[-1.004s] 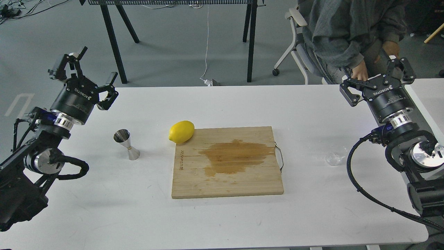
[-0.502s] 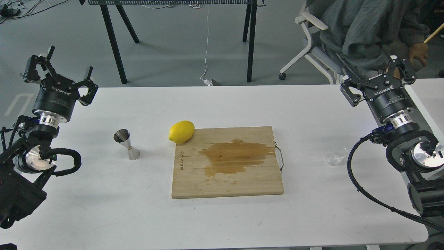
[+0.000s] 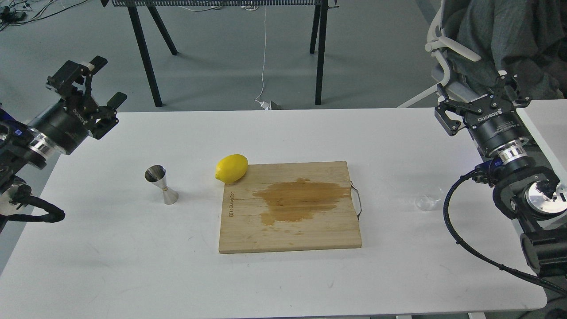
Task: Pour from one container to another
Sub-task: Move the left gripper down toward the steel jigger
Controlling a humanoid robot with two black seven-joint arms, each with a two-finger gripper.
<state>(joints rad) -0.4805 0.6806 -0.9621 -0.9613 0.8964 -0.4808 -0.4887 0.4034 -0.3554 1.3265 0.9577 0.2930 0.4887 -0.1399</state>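
White table [image 3: 133, 266] is carrying everything here. Steel jigger [image 3: 161, 184] is standing upright on the table's left part, left of the lemon [image 3: 231, 168] and apart from it. Lemon is lying at the far-left corner of the wooden cutting board [image 3: 290, 207], touching its edge. Board is sitting mid-table with a dark wet stain [image 3: 301, 199] spreading over its middle, and a thin wire handle [image 3: 357, 200] is sticking out on its right side. Tiny clear glass cup [image 3: 425, 203] is sitting on the table well right of the board, just beside the right arm's black cable [image 3: 452, 226]; cannot tell whether anything is in it. Left gripper [image 3: 100, 90] is hanging in the air over the table's far-left corner, well apart from the jigger, fingers spread wide and gripping nothing. Right gripper [image 3: 483, 91] is hovering above the table's far-right edge, well behind the glass cup, fingers splayed wide and gripping nothing. Behind the table, a person in grey clothes [image 3: 509, 35] is sitting on a white chair [image 3: 445, 48] at far right, and black table legs [image 3: 146, 57] are standing on the grey floor.
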